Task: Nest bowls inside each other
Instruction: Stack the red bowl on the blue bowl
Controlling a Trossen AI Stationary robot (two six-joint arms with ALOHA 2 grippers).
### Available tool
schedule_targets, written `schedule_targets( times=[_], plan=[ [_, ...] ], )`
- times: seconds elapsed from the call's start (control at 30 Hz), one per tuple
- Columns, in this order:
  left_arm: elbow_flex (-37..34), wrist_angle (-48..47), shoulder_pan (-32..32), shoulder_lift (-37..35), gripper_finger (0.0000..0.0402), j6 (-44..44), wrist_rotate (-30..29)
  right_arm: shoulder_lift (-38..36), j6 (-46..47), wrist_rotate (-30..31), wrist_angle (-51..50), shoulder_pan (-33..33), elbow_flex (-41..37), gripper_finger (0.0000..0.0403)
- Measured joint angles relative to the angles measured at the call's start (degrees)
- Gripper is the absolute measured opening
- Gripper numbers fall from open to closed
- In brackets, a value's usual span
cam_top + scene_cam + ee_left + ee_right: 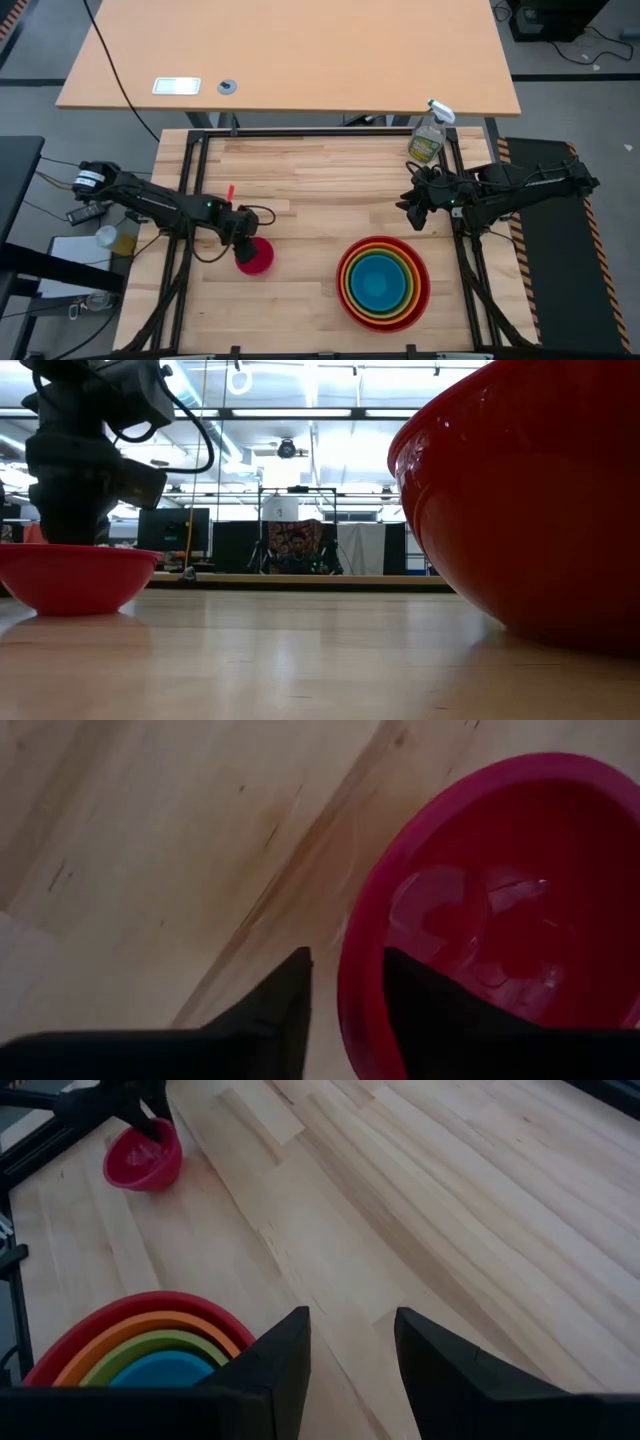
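The small pink bowl (254, 255) (500, 910) stands upright on its base on the wooden table, left of centre. My left gripper (243, 243) (347, 995) points down at its rim, open, with one finger inside the bowl and one outside. To the right, the blue bowl (381, 282) sits in the green, the orange and the big red bowl (421, 290) (530, 490), all nested and upright. My right gripper (412, 210) (352, 1340) hangs open above the table's right side, with nothing between its fingers. My left gripper comes from above and straddles the pink bowl's rim (352, 960) on the side toward the table's left edge. One finger (425, 1010) is inside and one (285, 1005) is outside. A strip of table shows between the outer finger and the rim. Whether the inner finger touches the wall, I cannot tell.
A clear spray bottle (430, 135) stands at the table's far right corner. A small red object (230, 190) lies just beyond the left arm. Bare wood lies between the pink bowl and the nested stack. A black frame (300, 133) edges the table.
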Motion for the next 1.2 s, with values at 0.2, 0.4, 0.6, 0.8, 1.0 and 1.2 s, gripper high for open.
schedule_targets(
  times=[0.2,0.4,0.6,0.8,1.0,1.2],
  plan=[
    [0.0,0.8,-0.2,0.5,0.0027,-0.9,-1.2,0.0,0.0,0.0,0.2,0.0,0.0,0.0155],
    [1.6,0.4,-0.2,0.4,0.0019,-1.4,-1.0,0.0,-0.7,-2.2,3.2,0.0,0.0,0.0155],
    [5.8,1.9,1.0,0.6,0.0013,-1.9,-0.8,0.0,-1.1,-4.5,3.2,-0.4,0.0,0.0155],
    [13.8,0.1,4.7,3.4,0.0012,0.0,-0.4,0.0,-1.8,-4.5,-1.6,-3.0,0.0,0.0155],
    [30.4,-1.1,5.9,14.1,0.0011,6.4,-0.3,-0.1,-1.9,-3.6,-7.7,-6.8,0.0,0.0155],
    [51.6,-3.9,6.7,29.4,0.0015,14.8,-0.3,-0.2,-1.4,-3.1,-14.3,-11.1,0.0,0.0155]
  ],
)
